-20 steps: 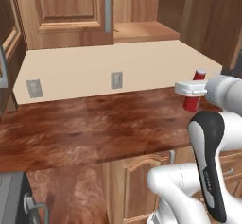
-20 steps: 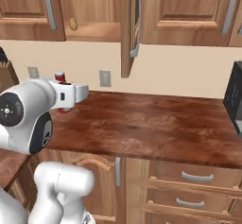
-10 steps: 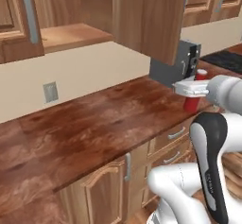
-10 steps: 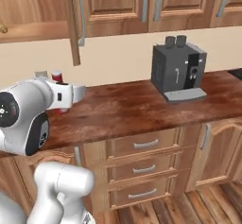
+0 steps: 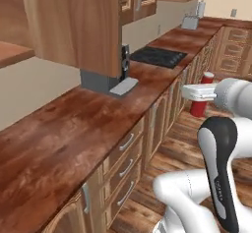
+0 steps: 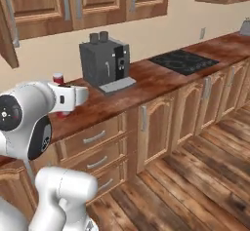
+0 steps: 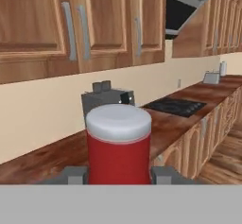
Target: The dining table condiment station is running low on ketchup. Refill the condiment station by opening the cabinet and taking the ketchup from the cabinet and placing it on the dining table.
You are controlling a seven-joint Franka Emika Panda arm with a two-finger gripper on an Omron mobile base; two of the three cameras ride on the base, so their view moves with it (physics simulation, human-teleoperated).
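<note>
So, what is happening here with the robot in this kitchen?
The white arm is carrying the ketchup, a red bottle with a white cap, clamped upright in its gripper. In the left base view the bottle hangs over the wooden floor beside the countertop, not resting on anything. A grey coffee machine and a black cooktop sit on that countertop.

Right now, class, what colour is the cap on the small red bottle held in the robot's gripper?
White, on the small red ketchup bottle in the two-finger gripper; the hand view shows it best.

Even, shadowless rendered light; soft low-resolution blur throughout.
</note>
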